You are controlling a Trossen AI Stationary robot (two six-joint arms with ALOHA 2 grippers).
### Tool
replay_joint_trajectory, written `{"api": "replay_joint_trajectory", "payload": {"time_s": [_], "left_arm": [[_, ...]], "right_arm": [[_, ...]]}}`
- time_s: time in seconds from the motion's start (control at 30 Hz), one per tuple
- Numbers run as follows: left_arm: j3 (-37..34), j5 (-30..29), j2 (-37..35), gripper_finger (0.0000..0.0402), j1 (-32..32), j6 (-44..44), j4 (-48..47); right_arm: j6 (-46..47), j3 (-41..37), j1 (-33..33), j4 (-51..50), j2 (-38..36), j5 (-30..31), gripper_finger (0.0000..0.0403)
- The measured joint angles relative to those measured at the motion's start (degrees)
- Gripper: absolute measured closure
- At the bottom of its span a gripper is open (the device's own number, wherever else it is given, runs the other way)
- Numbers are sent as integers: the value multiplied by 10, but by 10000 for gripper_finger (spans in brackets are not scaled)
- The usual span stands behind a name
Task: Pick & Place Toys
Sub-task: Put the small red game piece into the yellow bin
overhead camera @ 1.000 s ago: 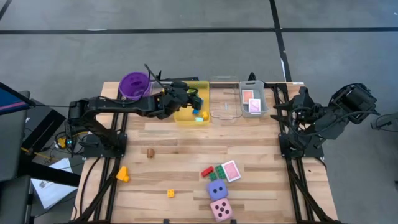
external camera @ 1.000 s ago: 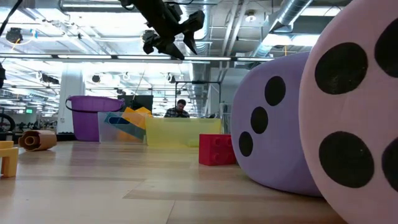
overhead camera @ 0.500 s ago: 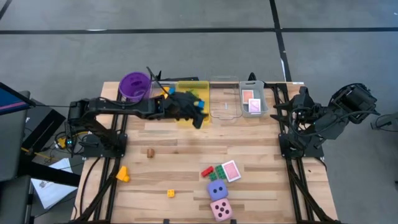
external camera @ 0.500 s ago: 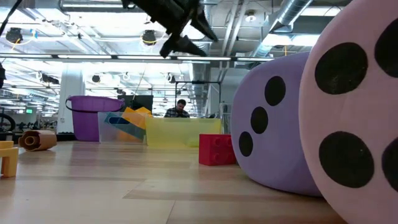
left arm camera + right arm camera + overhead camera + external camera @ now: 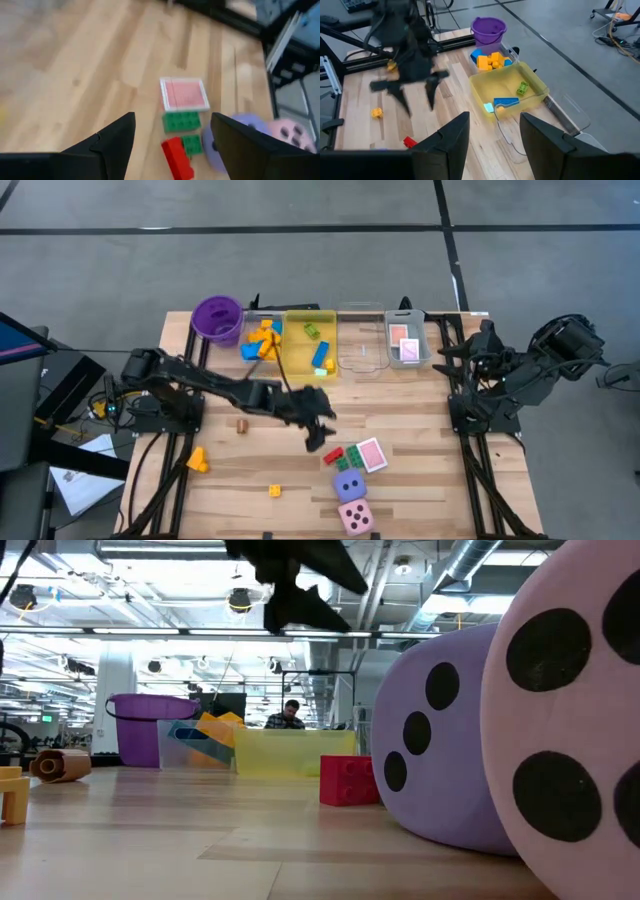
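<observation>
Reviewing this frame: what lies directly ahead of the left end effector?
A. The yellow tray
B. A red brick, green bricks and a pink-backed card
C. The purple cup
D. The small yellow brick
B: the left wrist view shows the open left end effector above the red brick, green bricks and card.
</observation>
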Motion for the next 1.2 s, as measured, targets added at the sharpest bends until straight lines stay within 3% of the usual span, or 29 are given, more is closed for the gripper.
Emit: {"api": "replay_joint_trajectory", "payload": {"time_s": [0.43,0.83,1.2], "left_arm": [[1,-21,143,111,-75,-157,122],[0,-40,144,107,-82,-165,30],[0,-37,144,107,-94,-165,31]], "right_arm": [[-7,0,0,-3,33,3,235],[-9,0,-12,-3,59,4,235],[-14,0,-46,-2,69,2,235]]}}
